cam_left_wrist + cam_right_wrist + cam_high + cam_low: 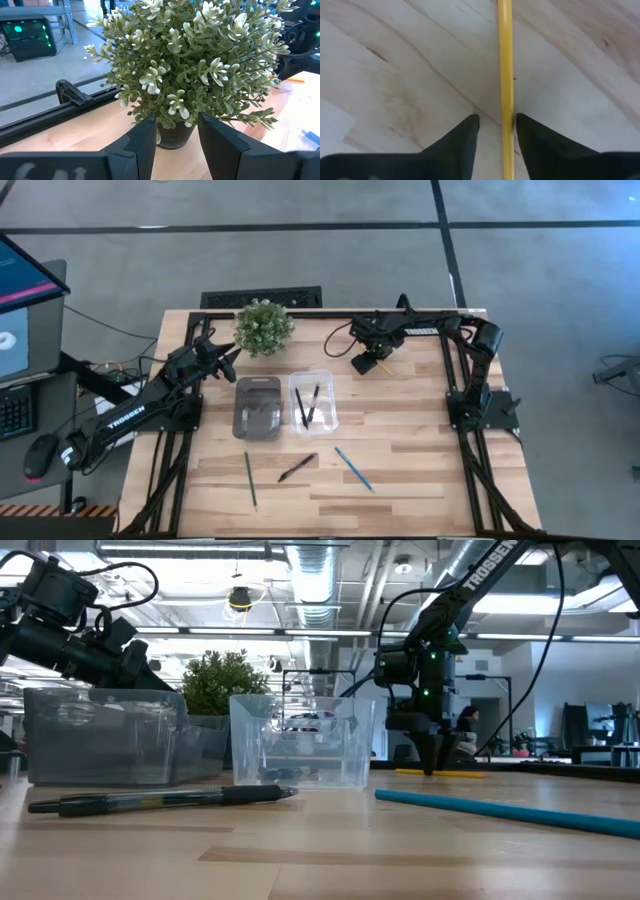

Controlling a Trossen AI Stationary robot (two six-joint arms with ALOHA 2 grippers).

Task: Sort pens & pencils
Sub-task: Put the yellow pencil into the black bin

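A potted plant (264,326) stands near a monitor (22,310).

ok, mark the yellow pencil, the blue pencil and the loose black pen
yellow pencil (505,60), right wrist view, mid-shaft ahead of the fingers
blue pencil (354,469), high view, middle of the shaft
black pen (160,800), low view, middle of the barrel

The counter (400,450) is pale, matt planked wood, the two bins (300,740) clear glossy plastic, the yellow pencil (505,75) smooth and painted, the fingers (465,145) matt black.
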